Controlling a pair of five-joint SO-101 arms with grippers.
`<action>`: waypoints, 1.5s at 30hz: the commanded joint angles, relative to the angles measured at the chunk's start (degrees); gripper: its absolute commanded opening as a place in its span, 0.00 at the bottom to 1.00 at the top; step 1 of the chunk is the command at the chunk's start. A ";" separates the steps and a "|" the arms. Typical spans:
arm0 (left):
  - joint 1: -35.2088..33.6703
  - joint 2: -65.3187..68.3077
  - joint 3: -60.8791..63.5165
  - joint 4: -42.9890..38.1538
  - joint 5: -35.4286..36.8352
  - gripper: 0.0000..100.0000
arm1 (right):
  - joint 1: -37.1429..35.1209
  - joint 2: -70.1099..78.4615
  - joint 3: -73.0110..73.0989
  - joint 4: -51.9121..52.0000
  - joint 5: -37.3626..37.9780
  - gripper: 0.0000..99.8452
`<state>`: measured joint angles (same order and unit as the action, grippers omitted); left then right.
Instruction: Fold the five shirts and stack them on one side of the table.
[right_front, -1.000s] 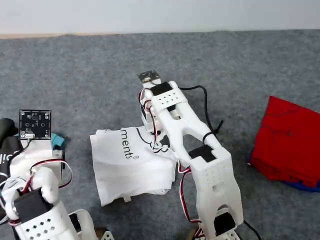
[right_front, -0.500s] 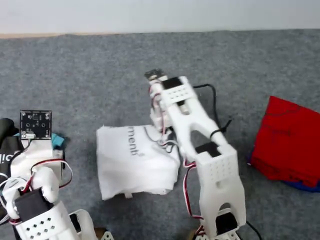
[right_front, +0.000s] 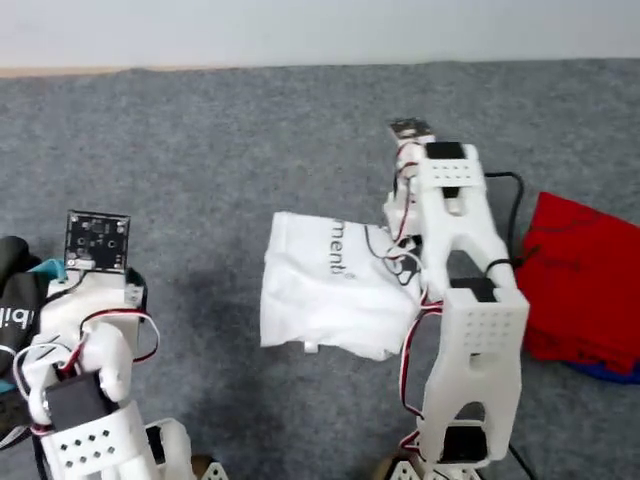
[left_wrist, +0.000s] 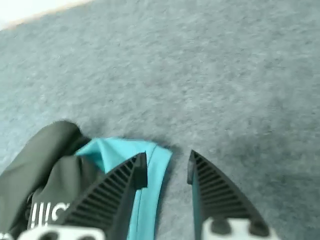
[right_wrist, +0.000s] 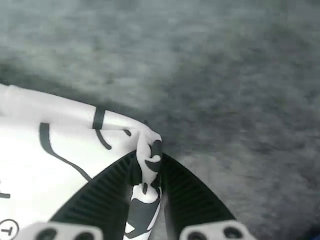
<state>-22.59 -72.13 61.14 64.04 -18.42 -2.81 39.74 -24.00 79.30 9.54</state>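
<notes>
Two arms, two different states. Right gripper (right_wrist: 149, 161) is clenched on a bunched fold of the white shirt (right_front: 330, 285). In the right wrist view the cloth, with black line print, is pinched between both fingers and spreads out to one side of them, with bare grey table (right_front: 200, 150) past the tips. In the high view the rest of that shirt lies on the table as a rumpled, loosely folded bundle beside the right arm. Its pinched edge is at the jaws and its black lettering faces up. On the other side of the jaws from the white bundle, near but apart from it, sits a folded red shirt (right_front: 580, 290). It lies on blue cloth (right_front: 605, 372) whose edge pokes out underneath. Left gripper (left_wrist: 167, 162) is released: fingers spread, nothing between them, just grey table and teal cloth through the gap. A teal shirt (left_wrist: 145, 185) lies just beside and partly under one finger; can't tell whether that finger touches it. A black shirt (left_wrist: 45, 160) with white print lies over the teal one, further out on the same side of the jaws. In the high view that black and teal pile sits by the left arm, well apart from the white shirt.
</notes>
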 joint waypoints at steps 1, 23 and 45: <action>2.90 -0.26 0.13 -3.16 0.53 0.14 | 2.24 -3.56 -2.64 1.45 0.62 0.01; 24.44 23.82 -9.89 -3.08 0.62 0.17 | -4.26 -36.09 -1.85 23.60 -2.90 0.27; 39.03 82.99 -59.21 21.71 0.62 0.17 | 10.51 -62.99 29.36 23.43 -2.55 0.27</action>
<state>15.56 9.10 7.43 82.59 -18.42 6.51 -19.78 4.31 100.48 7.25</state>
